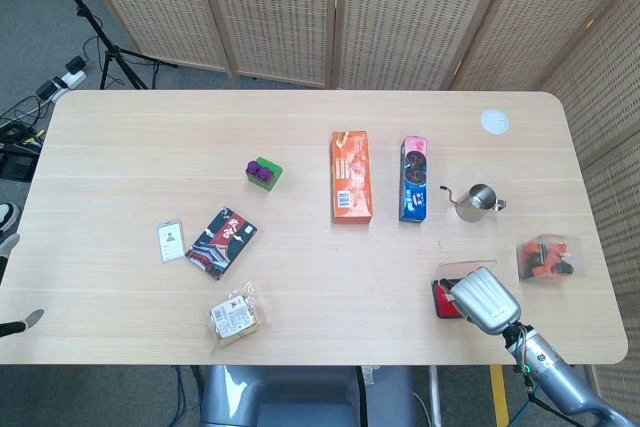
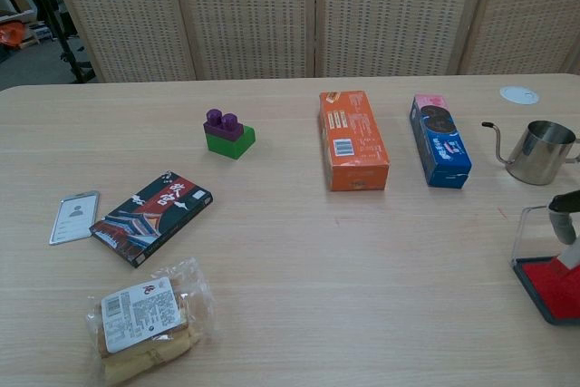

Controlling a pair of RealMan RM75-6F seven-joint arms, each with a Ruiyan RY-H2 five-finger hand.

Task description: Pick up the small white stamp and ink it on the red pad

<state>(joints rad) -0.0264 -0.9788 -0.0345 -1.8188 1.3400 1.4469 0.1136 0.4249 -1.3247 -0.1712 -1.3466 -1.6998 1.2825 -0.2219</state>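
Fingers [image 2: 562, 224] of the right hand [image 1: 484, 299] pinch the small white stamp [image 2: 572, 258], its base just above the red pad [image 2: 551, 284], just in front of the steel pitcher [image 2: 538, 152].

No legible text; print on orange box [image 2: 352, 140] apparently too small.

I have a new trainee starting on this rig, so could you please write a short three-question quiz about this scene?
1. True or false: the right hand is over the red ink pad.
2. What lies beside the ID card? A) dark patterned packet B) orange box C) steel pitcher
3. Fill in: the purple-and-green block lies to the ____ of the orange box.

Key: 1 true; 2 A; 3 left.
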